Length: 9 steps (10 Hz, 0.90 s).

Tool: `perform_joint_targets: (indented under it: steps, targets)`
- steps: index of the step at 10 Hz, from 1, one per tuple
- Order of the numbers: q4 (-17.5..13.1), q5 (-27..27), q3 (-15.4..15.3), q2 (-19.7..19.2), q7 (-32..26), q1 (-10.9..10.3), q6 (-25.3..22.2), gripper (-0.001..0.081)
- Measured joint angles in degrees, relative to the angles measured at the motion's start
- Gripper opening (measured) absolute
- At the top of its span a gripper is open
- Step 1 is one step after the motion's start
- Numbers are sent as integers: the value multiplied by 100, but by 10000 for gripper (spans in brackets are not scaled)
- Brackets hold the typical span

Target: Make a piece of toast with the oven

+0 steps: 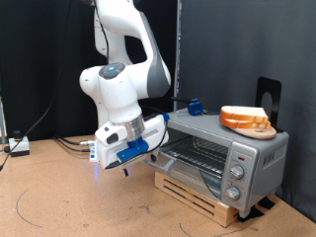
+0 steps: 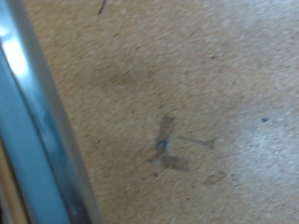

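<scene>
My hand (image 1: pixel 126 166) hangs low by the oven (image 1: pixel 219 158) door, nothing seen in it; its fingers are wide open. Toast (image 1: pixel 244 118) sits on the oven roof. Door step, I reckon: hand must line up with the handle.

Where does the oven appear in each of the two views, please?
Exterior view: the oven sits at the right, on a wooden pallet, bread slices on top.
Wrist view: only a metal edge, perhaps its door, at one side; I cannot be sure.
Shared landmark: the brown tabletop.
</scene>
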<state>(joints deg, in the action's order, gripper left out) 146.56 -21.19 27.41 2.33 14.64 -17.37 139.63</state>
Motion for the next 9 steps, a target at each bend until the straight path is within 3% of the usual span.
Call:
perform_joint_targets:
  steps: [9]
  targets:
    - [-669, -624, 15, -1348, -449, 132, 214, 807]
